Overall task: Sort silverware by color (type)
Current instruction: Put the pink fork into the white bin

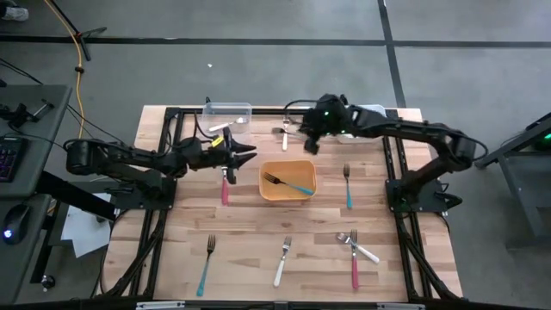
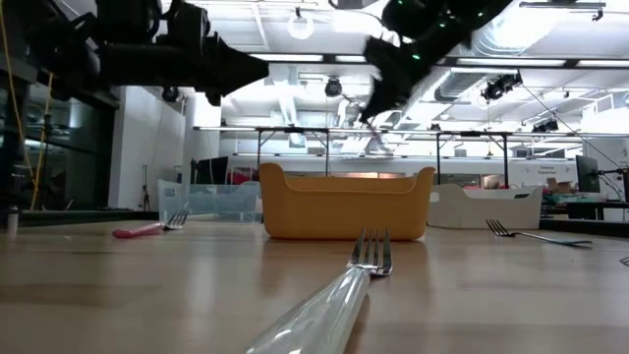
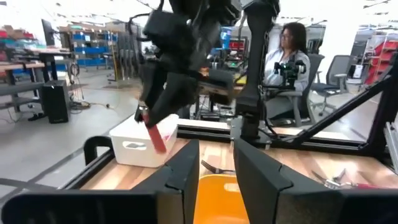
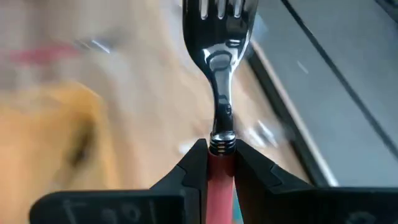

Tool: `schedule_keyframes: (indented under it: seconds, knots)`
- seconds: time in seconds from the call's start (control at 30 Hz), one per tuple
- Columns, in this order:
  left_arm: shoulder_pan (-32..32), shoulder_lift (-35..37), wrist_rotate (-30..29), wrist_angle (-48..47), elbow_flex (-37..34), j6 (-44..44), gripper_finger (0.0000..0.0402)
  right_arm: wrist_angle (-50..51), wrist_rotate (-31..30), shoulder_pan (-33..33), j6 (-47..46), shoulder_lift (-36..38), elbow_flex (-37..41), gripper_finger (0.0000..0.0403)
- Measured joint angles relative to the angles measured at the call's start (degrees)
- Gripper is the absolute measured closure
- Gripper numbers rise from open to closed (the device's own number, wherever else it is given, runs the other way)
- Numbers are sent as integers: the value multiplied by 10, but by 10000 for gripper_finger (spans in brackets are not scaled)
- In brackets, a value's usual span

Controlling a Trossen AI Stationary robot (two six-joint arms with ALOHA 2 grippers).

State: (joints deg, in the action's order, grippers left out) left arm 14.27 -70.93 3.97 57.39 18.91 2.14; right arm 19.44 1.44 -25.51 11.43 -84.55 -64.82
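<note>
My right gripper (image 1: 308, 142) hovers over the table's far middle, shut on a red-handled fork (image 4: 214, 56). In the left wrist view that fork's red handle (image 3: 155, 135) shows above the white bin (image 3: 138, 146). My left gripper (image 1: 247, 155) is open and empty, raised left of the yellow bin (image 1: 269, 191). A blue-handled fork (image 1: 291, 183) lies in that bin. Flat on the table lie a red fork (image 1: 225, 186), two blue forks (image 1: 348, 188) (image 1: 207, 263), a white fork (image 1: 282, 261), a red fork (image 1: 354, 263) crossed by a white-handled spoon (image 1: 362, 251), and another fork (image 1: 285, 134). My right gripper pinches the fork between its two fingers on the red handle (image 4: 221, 169), just behind the metal collar. The fork runs along the fingers, and its silver tines (image 4: 214, 11) stick out past the fingertips. The fork is lifted clear of the table.
A clear bin (image 1: 228, 110) stands at the far edge, left of centre. A white bin (image 1: 376, 110) stands at the far right, partly under my right arm. Black frame rails run along both sides of the table. A seated person (image 3: 287, 56) is beyond the table's right side.
</note>
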Motion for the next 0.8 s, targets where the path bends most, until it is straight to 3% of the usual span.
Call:
schedule_keyframes:
  seconds: [0.17, 0.43, 0.8]
  knots:
    - [46, 0, 7, 35, -25, -9, 327, 119, -79, -73, 11, 26, 0, 359]
    - [124, 0, 98, 36, -29, -1, 347, 206, -85, -183, 42, -8, 0, 359]
    - [169, 0, 149, 35, -29, 17, 370, 325, -177, -233, 41, -33, 0, 359]
